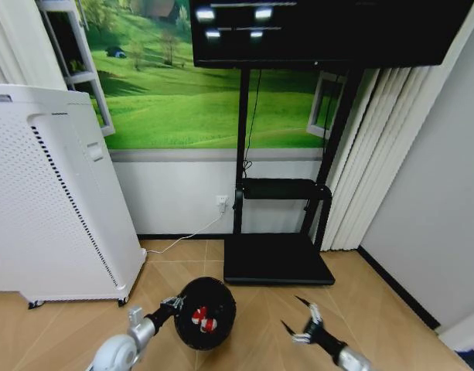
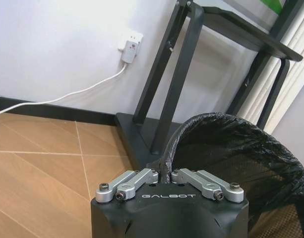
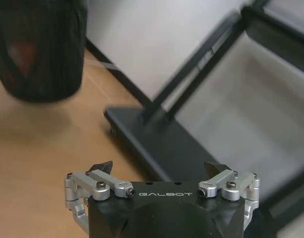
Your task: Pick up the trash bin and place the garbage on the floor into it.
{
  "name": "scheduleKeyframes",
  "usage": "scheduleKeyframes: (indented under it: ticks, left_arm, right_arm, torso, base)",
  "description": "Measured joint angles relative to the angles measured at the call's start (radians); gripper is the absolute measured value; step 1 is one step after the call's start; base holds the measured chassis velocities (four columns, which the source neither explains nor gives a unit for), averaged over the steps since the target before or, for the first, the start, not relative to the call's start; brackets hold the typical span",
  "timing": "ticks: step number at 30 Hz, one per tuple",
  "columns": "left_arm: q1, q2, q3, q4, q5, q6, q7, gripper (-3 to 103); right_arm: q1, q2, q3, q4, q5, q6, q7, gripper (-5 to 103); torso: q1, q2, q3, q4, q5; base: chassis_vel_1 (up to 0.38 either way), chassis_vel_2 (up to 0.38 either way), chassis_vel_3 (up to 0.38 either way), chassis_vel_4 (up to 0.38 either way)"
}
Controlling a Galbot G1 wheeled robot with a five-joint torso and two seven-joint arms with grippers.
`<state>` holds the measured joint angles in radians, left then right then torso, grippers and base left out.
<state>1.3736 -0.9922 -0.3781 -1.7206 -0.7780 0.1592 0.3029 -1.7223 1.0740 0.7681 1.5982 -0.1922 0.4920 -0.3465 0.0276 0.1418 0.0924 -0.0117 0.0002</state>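
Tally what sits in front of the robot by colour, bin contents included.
Black: 2, the round black plastic trash bin and the black metal TV stand.
White: 1, the white perforated appliance.
Red-and-white: 2 litter scraps inside the bin.
Total: 5

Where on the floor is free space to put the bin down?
Bare floor lies between the white appliance and the trash bin, held at its rim by the left gripper. More lies right of the open right gripper, toward the wall. The TV stand base crowds the space behind.

Bare floor (image 1: 376, 309) ahead, hemmed by stand base (image 1: 277, 259) and appliance (image 1: 55, 201).
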Motion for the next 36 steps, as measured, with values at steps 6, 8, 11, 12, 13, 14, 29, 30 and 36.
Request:
scheduleKeyframes:
  ticks: [6,8,11,12,13,14,29,30,36]
  left_arm:
    - [-0.034,-0.016,0.009,0.025,0.004,-0.003,0.0,6]
    - [-0.047,-0.022,0.018,0.032,0.005,-0.003,0.0,6]
    - [-0.064,-0.03,0.031,0.048,0.013,-0.011,0.001,6]
    - [-0.064,-0.03,0.031,0.048,0.013,-0.011,0.001,6]
    - [-0.068,-0.035,0.035,0.053,0.017,-0.012,0.003,6]
    - [-0.068,-0.038,0.037,0.054,0.02,-0.012,0.005,6]
    - [-0.059,-0.059,0.03,0.055,0.031,-0.024,0.036,6]
    - [-0.059,-0.062,0.033,0.055,0.033,-0.026,0.038,6]
    - [-0.046,-0.067,0.028,0.047,0.038,-0.028,0.044,6]
  right_arm:
    - [-0.111,0.054,0.09,-0.068,-0.005,0.028,0.032,100]
    - [-0.124,0.086,0.103,-0.11,-0.03,0.034,0.05,100]
    - [-0.135,0.096,0.103,-0.157,-0.035,0.023,0.055,100]
    - [-0.135,0.096,0.103,-0.157,-0.035,0.023,0.055,100]
    - [-0.131,0.093,0.094,-0.195,-0.041,0.029,0.055,100]
    - [-0.122,0.09,0.091,-0.222,-0.049,0.031,0.056,100]
    - [0.008,0.009,0.085,-0.543,-0.172,-0.026,0.077,100]
    - [0.017,0.007,0.086,-0.559,-0.192,-0.034,0.077,100]
    - [0.033,0.008,0.083,-0.564,-0.256,-0.114,0.075,95]
  torso:
    - [0.0,0.0,0.0,-0.0005,-0.0005]
    - [0.0,0.0,0.0,-0.0004,0.0003]
    - [0.0,0.0,0.0,-0.0003,-0.0005]
    - [0.0,0.0,0.0,-0.0003,-0.0005]
    - [0.0,0.0,0.0,-0.0004,-0.0002]
    - [0.0,0.0,0.0,-0.0004,-0.0001]
    - [0.0,0.0,0.0,-0.0003,-0.0001]
    - [0.0,0.0,0.0,-0.0002,-0.0001]
    - [0.0,0.0,0.0,-0.0002,-0.0002]
  base:
    - [0.0,0.0,0.0,0.0]
    - [0.0,0.0,0.0,0.0]
    - [0.0,0.0,0.0,0.0]
    - [0.0,0.0,0.0,0.0]
    - [0.0,0.0,0.0,0.0]
    - [0.0,0.0,0.0,0.0]
    - [0.0,0.0,0.0,0.0]
    - [0.0,0.0,0.0,0.0]
    - [0.0,0.0,0.0,0.0]
